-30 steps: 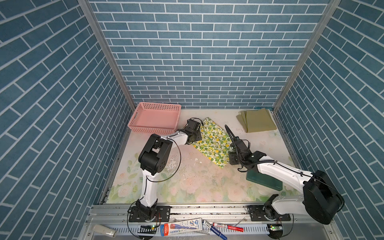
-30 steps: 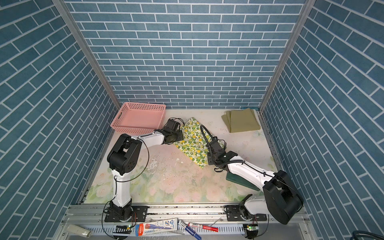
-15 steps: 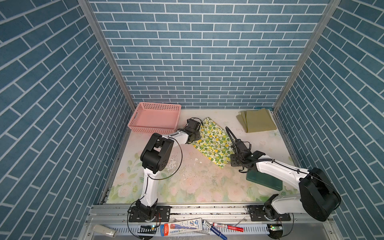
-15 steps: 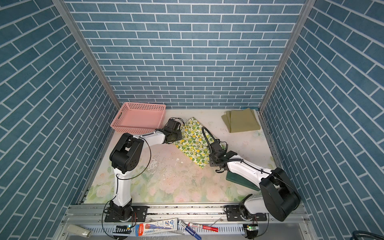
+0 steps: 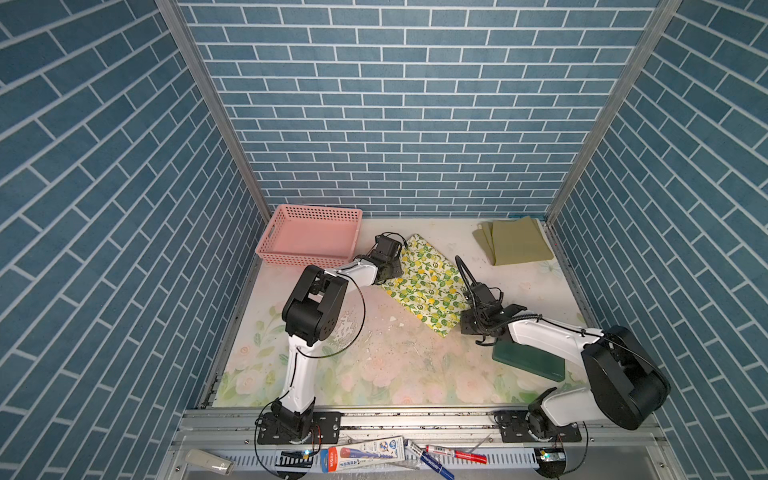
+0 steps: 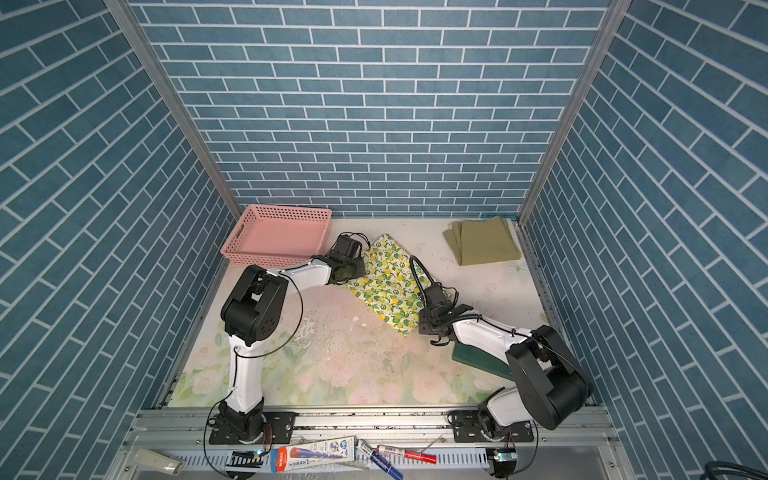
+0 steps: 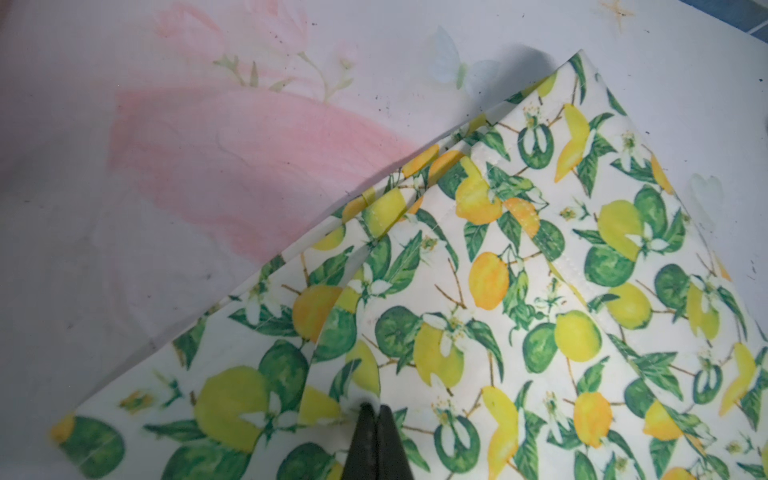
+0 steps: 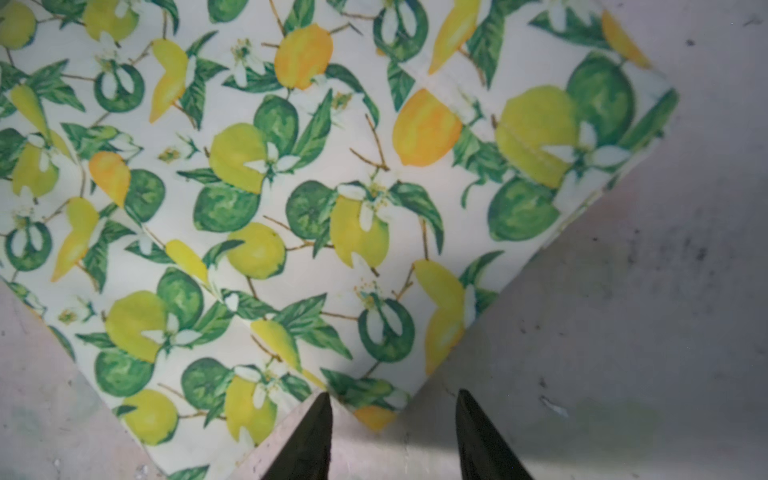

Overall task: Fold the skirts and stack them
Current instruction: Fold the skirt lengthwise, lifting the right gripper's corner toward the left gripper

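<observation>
Just beside the pink basket (image 5: 307,259), the lemon skirt (image 5: 424,286) lies folded flat on the surface (image 5: 395,365). At the skirt edge nearest the basket, the left tool (image 7: 372,415) is closed, pinching a pucker of the cloth. At the corner farthest from the basket, the right tool (image 8: 392,405) stands with jaws apart, straddling the cloth edge. Well apart from the basket, the olive skirt (image 5: 515,247) lies folded.

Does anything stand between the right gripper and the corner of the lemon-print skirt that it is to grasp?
Nothing visible does. In the right wrist view the right gripper stands open, and the corner of the white cloth skirt with yellow lemons and green leaves lies between its jaws, flat on the table.
</observation>
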Controlling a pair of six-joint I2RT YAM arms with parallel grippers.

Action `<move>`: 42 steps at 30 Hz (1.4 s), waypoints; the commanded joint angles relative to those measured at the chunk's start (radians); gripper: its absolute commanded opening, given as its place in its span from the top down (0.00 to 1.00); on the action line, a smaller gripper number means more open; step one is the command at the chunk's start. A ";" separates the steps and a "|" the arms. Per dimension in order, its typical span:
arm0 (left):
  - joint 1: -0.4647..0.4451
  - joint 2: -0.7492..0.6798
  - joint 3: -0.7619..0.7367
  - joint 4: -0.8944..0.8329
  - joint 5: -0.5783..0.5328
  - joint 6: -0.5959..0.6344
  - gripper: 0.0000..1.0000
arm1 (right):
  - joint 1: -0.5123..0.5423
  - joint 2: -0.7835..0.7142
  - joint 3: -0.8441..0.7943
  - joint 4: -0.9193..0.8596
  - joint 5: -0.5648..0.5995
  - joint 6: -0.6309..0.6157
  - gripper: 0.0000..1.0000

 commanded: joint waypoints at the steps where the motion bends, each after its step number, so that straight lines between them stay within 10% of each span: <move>1: 0.002 0.006 0.015 -0.024 0.000 0.017 1.00 | -0.005 0.035 0.000 0.062 -0.044 0.048 0.56; 7: 0.002 0.000 0.016 -0.027 0.006 0.024 1.00 | -0.005 0.056 0.030 0.074 -0.029 0.042 1.00; 26: 0.034 -0.169 0.064 -0.162 -0.014 0.134 1.00 | 0.046 -0.148 0.139 -0.111 -0.001 0.024 1.00; 42: 0.098 -0.132 -0.079 -0.093 -0.011 0.136 1.00 | 0.219 -0.043 0.130 -0.070 0.018 0.106 1.00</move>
